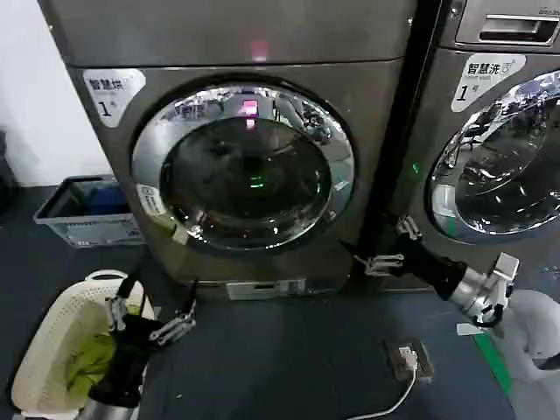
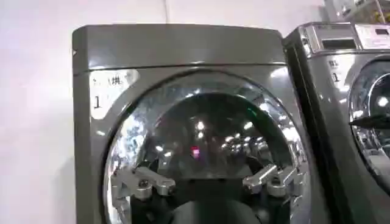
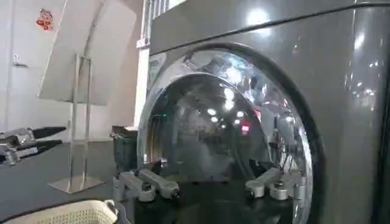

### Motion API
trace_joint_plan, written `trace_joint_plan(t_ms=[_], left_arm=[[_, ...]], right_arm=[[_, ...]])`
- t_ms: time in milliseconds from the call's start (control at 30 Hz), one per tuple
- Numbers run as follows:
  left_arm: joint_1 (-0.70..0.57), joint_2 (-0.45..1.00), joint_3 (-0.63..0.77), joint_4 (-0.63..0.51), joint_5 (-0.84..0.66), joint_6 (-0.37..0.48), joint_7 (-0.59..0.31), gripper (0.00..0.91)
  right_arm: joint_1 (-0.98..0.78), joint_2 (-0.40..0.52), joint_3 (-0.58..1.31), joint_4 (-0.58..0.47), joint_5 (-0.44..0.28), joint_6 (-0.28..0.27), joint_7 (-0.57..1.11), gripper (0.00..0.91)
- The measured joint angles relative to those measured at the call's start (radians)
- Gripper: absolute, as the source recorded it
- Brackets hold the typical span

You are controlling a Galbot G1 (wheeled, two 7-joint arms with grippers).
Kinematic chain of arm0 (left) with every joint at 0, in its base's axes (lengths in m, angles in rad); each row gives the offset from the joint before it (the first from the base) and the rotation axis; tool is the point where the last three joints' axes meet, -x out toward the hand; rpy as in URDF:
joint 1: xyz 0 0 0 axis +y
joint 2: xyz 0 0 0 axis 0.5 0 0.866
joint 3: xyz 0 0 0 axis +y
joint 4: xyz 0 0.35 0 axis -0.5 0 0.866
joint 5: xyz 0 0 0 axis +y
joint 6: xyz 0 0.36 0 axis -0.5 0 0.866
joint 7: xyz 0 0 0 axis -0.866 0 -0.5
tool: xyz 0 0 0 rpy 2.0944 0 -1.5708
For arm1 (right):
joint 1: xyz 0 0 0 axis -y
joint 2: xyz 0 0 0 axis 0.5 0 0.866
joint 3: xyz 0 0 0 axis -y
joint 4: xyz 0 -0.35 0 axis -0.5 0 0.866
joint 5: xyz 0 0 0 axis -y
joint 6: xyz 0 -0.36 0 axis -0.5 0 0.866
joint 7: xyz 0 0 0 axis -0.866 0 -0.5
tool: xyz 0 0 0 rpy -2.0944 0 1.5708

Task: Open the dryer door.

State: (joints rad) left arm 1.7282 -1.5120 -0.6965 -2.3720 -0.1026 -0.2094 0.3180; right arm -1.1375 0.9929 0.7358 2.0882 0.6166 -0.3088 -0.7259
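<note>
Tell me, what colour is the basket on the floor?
The basket is cream-white; the head view shows it best.

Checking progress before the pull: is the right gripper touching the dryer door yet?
Apart. In the head view the right gripper hangs open, below and right of the dryer door, with bare cabinet front between them.

The dryer [image 1: 236, 131] and neighbouring machine [image 1: 503, 131] labels each read "1".

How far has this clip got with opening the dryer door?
Nothing done yet: the round chrome-rimmed glass door of the grey dryer sits flush and closed. In hand: the right gripper, open, hovers low beside the dryer's right edge, apart from the door. The left gripper, open, waits above the cream laundry basket. Left: reaching the door, gripping and swinging it open.
</note>
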Motion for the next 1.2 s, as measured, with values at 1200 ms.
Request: trace_joint_plan(t_ms=[1200], left_arm=[[0.033, 0.007, 0.003, -0.067, -0.017, 0.159, -0.039, 0.907]], right_arm=[[0.426, 0.082, -0.597, -0.235, -0.157, 0.047, 0.234, 0.907]])
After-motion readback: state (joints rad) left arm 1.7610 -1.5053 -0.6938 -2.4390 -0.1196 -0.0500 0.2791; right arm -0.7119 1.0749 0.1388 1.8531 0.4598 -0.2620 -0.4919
